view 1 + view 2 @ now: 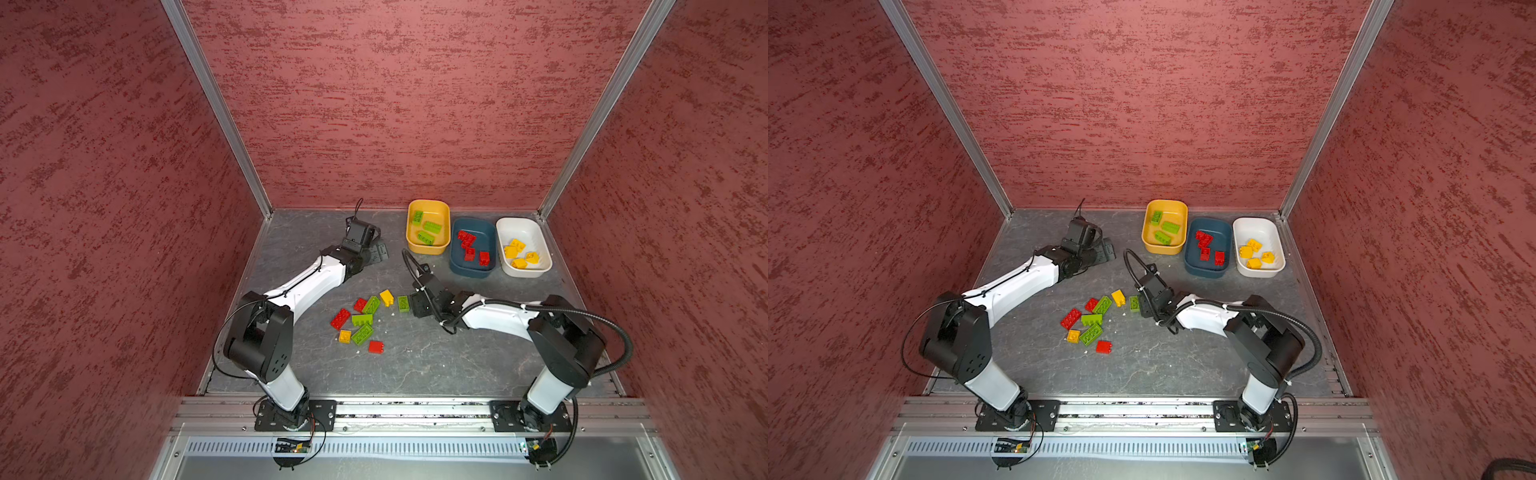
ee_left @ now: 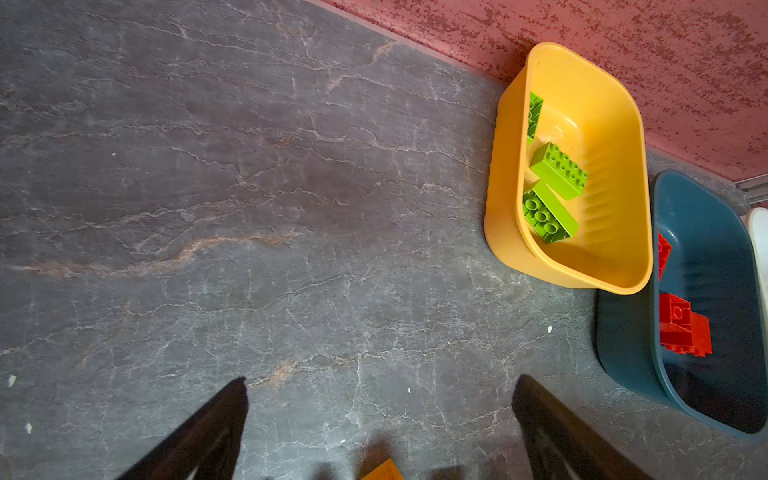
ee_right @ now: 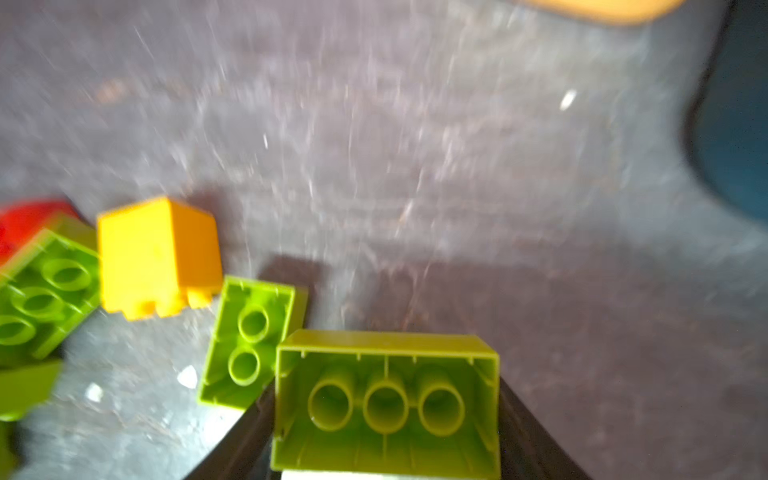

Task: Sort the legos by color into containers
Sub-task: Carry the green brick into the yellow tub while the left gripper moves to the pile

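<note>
Three green bricks (image 1: 432, 226) sit in the yellow tub (image 1: 430, 249), four yellow bricks (image 1: 517, 245) in the white tub (image 1: 523, 230); the blue tub (image 1: 471, 272) holds a red clump (image 1: 466, 239) that resists counting. Right gripper (image 3: 384, 424) grasps one green oblong brick (image 3: 386, 386), nine loose bricks (image 1: 362, 320) beside its fingers. Left gripper (image 2: 380, 379) gapes.

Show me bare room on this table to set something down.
Widest bare patch: between the brick pile and the front rail. Crowded: that pile, where the right pincer holds a green brick, and the yellow tub, blue tub, white tub behind.
</note>
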`<state>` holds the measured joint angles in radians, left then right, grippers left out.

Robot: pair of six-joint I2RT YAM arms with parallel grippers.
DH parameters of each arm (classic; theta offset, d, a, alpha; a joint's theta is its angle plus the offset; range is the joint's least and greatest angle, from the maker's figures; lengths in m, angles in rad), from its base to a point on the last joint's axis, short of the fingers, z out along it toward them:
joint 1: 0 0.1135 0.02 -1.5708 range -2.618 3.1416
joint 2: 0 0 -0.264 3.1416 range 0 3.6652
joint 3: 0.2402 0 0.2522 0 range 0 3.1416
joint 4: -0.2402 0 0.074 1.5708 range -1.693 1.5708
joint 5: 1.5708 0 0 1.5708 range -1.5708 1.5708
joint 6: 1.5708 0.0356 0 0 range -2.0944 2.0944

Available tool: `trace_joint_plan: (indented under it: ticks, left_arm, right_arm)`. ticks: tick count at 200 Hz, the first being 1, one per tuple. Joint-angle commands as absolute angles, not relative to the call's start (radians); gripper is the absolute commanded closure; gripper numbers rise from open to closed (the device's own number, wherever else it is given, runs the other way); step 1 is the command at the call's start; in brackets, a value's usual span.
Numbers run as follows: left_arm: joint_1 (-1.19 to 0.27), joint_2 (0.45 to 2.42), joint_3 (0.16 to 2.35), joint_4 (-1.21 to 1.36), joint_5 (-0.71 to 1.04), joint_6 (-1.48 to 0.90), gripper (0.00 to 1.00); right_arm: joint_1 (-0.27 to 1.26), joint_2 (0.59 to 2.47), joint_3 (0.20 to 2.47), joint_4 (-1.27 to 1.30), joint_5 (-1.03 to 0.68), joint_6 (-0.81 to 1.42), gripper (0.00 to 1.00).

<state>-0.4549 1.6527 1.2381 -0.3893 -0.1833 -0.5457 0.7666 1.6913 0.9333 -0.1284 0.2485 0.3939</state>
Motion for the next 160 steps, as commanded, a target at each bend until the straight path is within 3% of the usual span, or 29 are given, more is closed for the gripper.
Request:
trace_joint_plan:
  ticks: [1,59,118,160]
  left_arm:
    - [-0.484,1.646,1.245,-0.414,-0.201,-0.544,0.01]
    - [-0.516,1.592,1.222,-0.517,-0.264,-0.514,0.01]
    - [-0.541,1.548,1.199,-0.589,-0.289,-0.504,0.01]
    - [-0.602,1.553,1.211,-0.656,-0.313,-0.500,0.00]
  right_arm:
    - [0.698,1.654,0.966,-0.046,0.195,0.306,0.49]
    - [0.491,1.728,1.126,-0.007,0.003,0.196,0.51]
    - [0.383,1.943,1.404,-0.042,-0.122,0.091,0.51]
    - [0.363,2.159,1.654,-0.100,-0.078,0.087,0.50]
